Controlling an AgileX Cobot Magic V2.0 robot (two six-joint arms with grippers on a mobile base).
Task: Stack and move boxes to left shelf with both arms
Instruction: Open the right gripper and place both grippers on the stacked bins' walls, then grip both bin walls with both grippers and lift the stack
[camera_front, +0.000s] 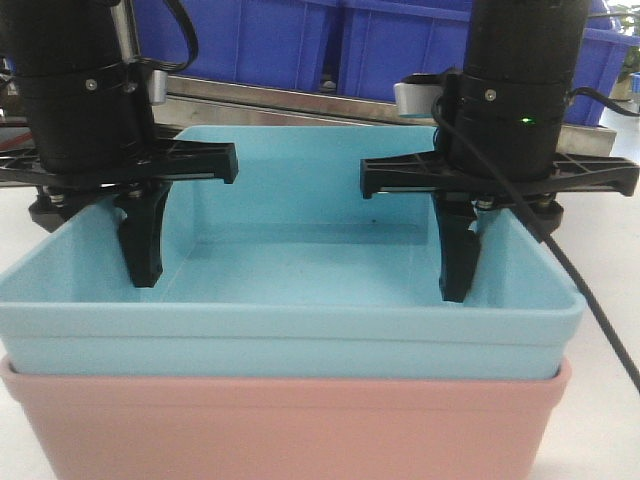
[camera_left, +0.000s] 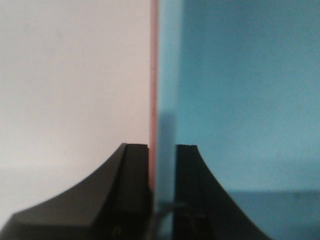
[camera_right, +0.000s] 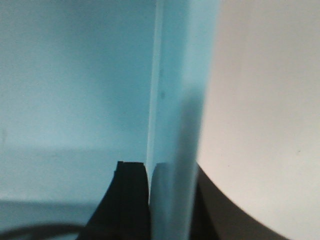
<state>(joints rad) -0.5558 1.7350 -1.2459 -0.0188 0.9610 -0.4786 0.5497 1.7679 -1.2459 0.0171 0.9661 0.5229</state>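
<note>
Standing nested inside the pink tub (camera_front: 280, 430), the light blue tub (camera_front: 300, 320) is taken as the reference for all positions noted. Its rim sits just above the pink rim, and the two are flush along the near side. The blue tub's interior is bare.

Left gripper (camera_left: 162, 147): set over the blue tub's left wall. In the front view one inner finger (camera_front: 145, 250) hangs inside that wall; the outer finger is hidden behind it. The left wrist view shows both black fingers pressed against the wall from either side, with the thin pink rim caught in the same bite on the outer face. Finding: clenched on the wall.

Right gripper (camera_right: 167, 167): set over the blue tub's right wall. One inner finger (camera_front: 458, 260) shows inside that wall. The right wrist view shows the blue wall pinched between the two fingers, with no gap visible. Finding: clenched on the wall.

The white tabletop (camera_front: 590, 440) lies outside the blue tub on both sides. A steel bar (camera_front: 280, 95) runs just beyond the tub's far wall, with royal-blue crates (camera_front: 420, 40) above the bar. A black cable (camera_front: 590, 300) trails past the tub's right corner.
</note>
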